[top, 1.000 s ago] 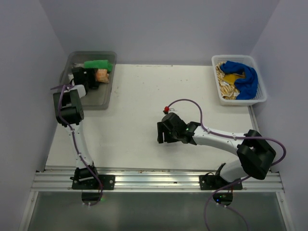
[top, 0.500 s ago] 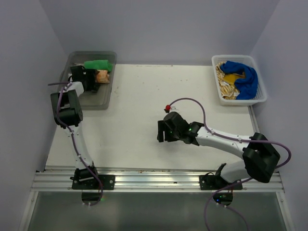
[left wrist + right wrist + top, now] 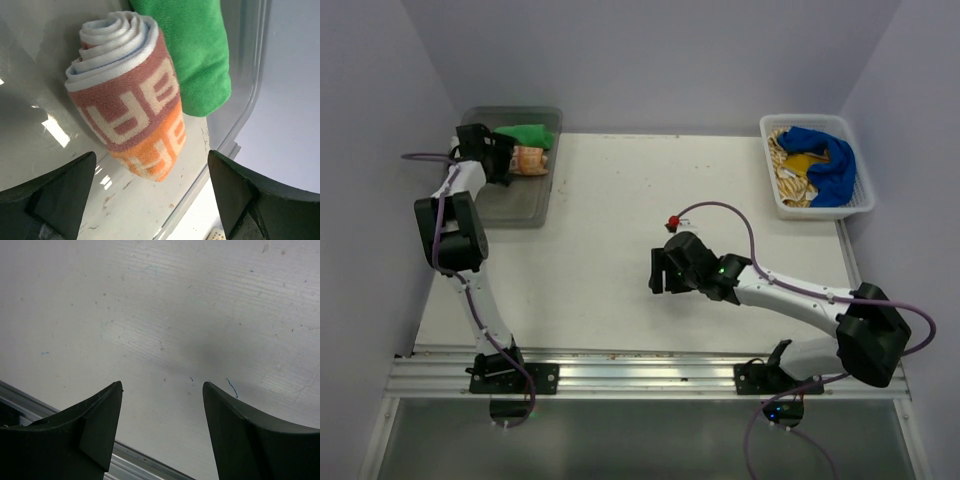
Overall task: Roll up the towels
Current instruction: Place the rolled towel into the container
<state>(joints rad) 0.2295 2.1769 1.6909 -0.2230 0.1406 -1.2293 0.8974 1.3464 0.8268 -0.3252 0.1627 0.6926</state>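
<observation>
Spiral-rolled terry orange-and-white towel (image 3: 131, 107) against plush green towel (image 3: 200, 50) (clear plastic bin (image 3: 246, 75)); L tool (image 3: 152, 162), R tool (image 3: 162, 386): fingers apart.

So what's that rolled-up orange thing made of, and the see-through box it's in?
The orange-and-white towel looks like soft terry cloth: fuzzy, matte, with layers showing at its rolled end. The box looks like clear hard plastic: glossy, its wall lets you see through, and light glints off its floor.

table (image 3: 620, 200) white, speckled | clear bin (image 3: 520, 206) far-left corner | white basket (image 3: 825, 211) far-right corner | metal rail (image 3: 650, 372) near edge
</observation>
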